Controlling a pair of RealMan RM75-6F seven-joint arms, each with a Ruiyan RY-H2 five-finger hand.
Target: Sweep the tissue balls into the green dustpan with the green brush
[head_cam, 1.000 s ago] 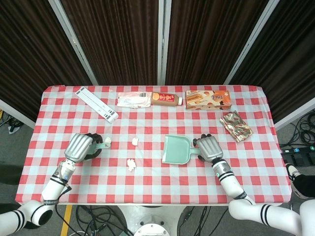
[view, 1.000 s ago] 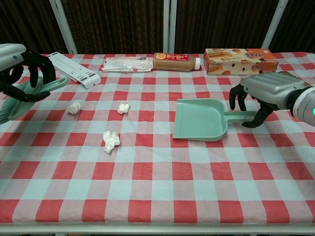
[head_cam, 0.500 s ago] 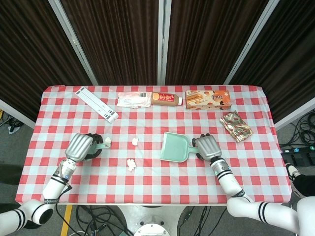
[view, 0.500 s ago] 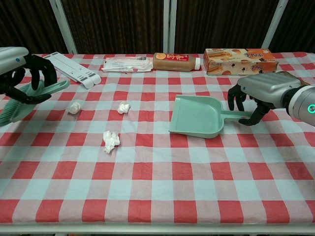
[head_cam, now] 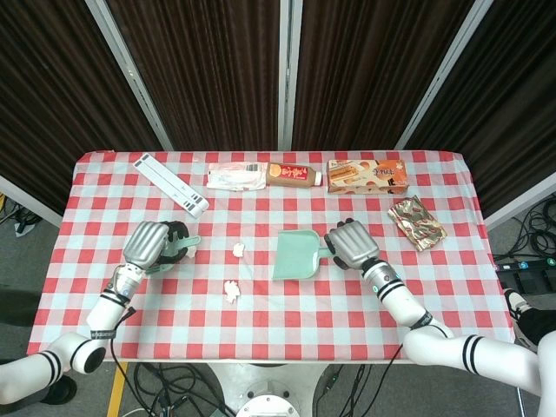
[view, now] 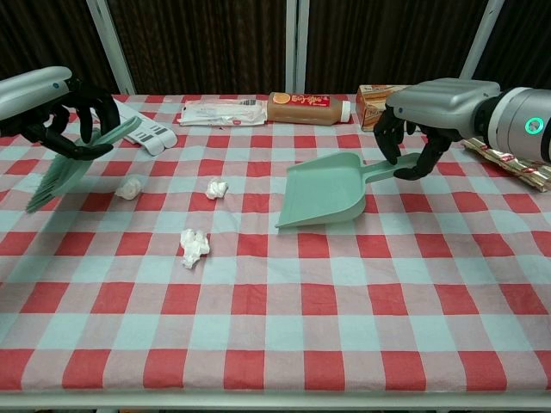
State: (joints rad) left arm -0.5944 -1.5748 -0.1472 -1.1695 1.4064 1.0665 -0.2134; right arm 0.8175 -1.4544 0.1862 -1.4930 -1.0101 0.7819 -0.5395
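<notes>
Dustpan [view: 325,191] handle inside right hand [view: 411,129] fingers [view: 392,138], tilted.

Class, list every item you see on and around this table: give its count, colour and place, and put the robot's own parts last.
tissue balls: three, white, left-centre of the cloth
dustpan: one, green, centre, lifted and tilted
brush: one, green, left, raised
tablecloth: one, red and white check
folding stand: one, white, back left
plastic packet: one, white, back
bottle: one, brown, back centre, lying down
box: one, orange, back right
foil wrapper: one, shiny, right
left hand: holds brush
right hand: holds dustpan handle
</notes>
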